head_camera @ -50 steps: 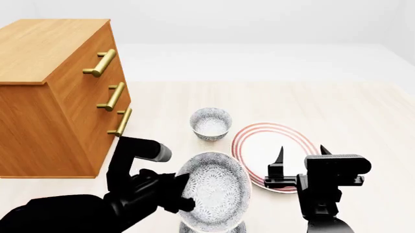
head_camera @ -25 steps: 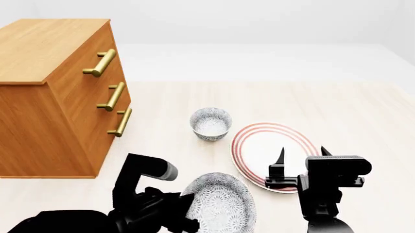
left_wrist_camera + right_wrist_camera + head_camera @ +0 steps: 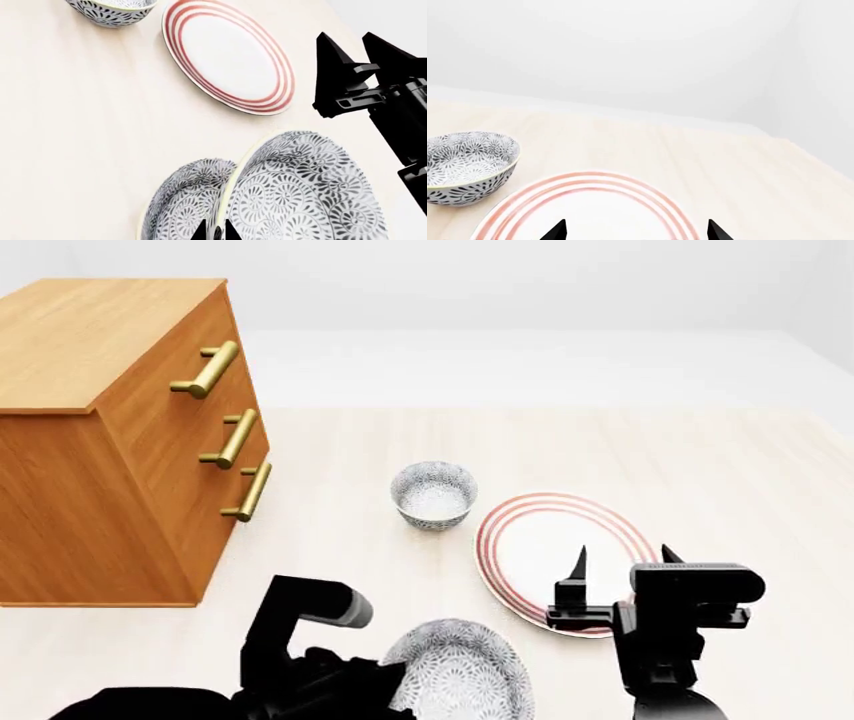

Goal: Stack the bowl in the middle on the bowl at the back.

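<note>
The bowl at the back point(image 3: 434, 495) stands upright on the table, left of the red-ringed plate; it also shows in the wrist views as the back bowl point(image 3: 113, 10) point(image 3: 468, 162). The bowl in the middle point(image 3: 461, 672) point(image 3: 307, 190) is tilted steeply on edge, low at the near edge of the head view. My left gripper point(image 3: 215, 229) is shut on its rim. A third identical bowl point(image 3: 183, 200) sits right beside and under it. My right gripper point(image 3: 622, 556) point(image 3: 636, 229) hovers open over the plate's near edge with nothing between its fingers.
A red-ringed plate point(image 3: 561, 540) point(image 3: 230, 55) lies right of the back bowl. A wooden dresser point(image 3: 120, 440) with brass handles stands at the left. The right arm's black gripper point(image 3: 353, 65) is off to the right of the held bowl.
My left gripper has carried the tilted bowl lower and nearer to me in the head view. The right gripper, back bowl and plate have not moved.
</note>
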You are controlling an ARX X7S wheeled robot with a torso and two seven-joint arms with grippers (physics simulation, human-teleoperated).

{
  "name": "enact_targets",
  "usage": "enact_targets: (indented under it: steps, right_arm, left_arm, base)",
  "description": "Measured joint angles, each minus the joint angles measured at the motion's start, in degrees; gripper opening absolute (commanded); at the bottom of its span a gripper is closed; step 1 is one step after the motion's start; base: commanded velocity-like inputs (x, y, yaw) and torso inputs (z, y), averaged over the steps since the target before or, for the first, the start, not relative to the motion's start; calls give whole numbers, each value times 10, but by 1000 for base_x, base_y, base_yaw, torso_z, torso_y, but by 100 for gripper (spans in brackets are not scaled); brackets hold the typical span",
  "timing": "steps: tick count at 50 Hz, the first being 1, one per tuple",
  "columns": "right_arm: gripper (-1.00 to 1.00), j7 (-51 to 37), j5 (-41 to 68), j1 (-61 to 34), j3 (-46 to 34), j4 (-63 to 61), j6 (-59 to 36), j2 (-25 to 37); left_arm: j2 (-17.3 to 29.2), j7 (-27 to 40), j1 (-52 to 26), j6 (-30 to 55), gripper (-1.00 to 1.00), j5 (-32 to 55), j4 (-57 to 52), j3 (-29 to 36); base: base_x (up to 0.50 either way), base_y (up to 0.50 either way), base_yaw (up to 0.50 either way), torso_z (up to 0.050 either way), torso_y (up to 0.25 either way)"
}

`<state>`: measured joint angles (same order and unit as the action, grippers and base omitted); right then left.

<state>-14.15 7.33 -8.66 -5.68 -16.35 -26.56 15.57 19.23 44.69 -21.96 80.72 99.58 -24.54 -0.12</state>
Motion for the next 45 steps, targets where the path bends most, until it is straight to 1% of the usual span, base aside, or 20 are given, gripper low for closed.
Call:
enact_targets:
  steps: [12,23,45]
  right_arm:
    - [100,-1,4,0,-1,4,1,2]
    - [100,-3,6,-2,-2,7,2,4]
    - [100,-6,12,-1,-4,11,6,7]
  left_arm:
    - [7,25,6,-20,-100,18,9,9]
    - [11,42,10,-35,-100,14,15,16]
    - [10,27,17,-40,-100,-15,33,46]
  base:
    - [0,0,0,0,0]
    - [0,0,0,0,0]
    - [0,0,0,0,1]
